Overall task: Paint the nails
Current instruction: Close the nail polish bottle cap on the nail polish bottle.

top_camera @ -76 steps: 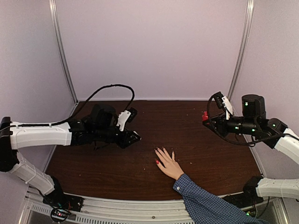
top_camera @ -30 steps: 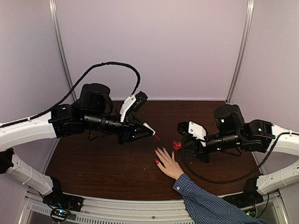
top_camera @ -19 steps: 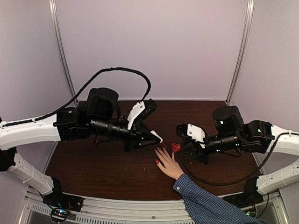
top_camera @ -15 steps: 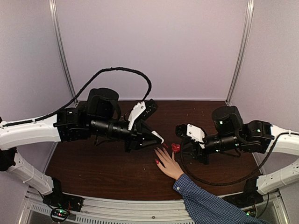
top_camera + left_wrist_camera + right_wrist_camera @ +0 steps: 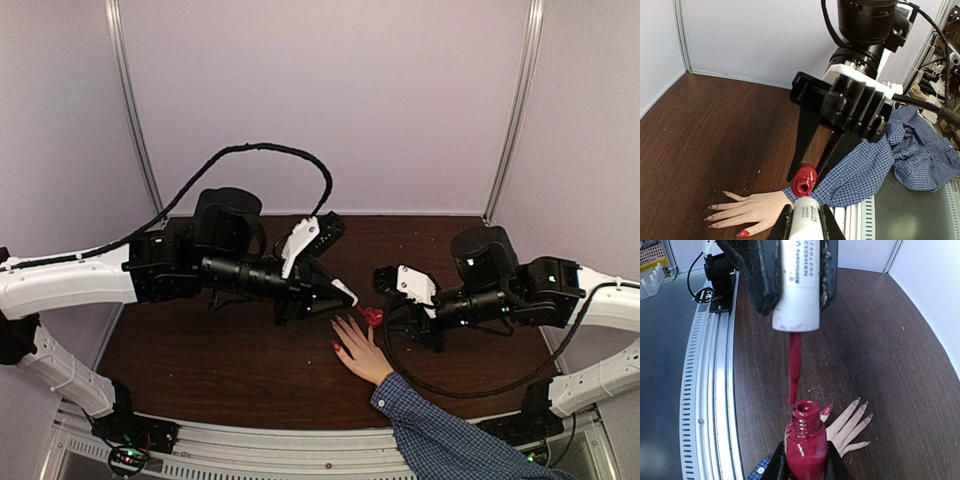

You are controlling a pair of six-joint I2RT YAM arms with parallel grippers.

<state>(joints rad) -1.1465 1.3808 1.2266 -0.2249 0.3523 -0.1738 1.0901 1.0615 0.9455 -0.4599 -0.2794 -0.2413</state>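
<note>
A light-skinned hand lies flat on the dark wood table, fingers pointing away. Its thumb nail is glossy red; the other nails look dull mauve. My right gripper is shut on an open red polish bottle, held well above the hand. My left gripper is shut on the white cap. The cap's red brush hangs with its tip right at the bottle's neck. In the top view the left gripper sits just left of the bottle.
A blue checked sleeve runs from the wrist over the near aluminium rail. White walls and two metal posts close in the table. The left arm's black cable arcs above it.
My left arm has moved right and brought the cap's brush to the bottle's neck. The right gripper with the bottle has moved well left and nearer. The hand has not moved.
</note>
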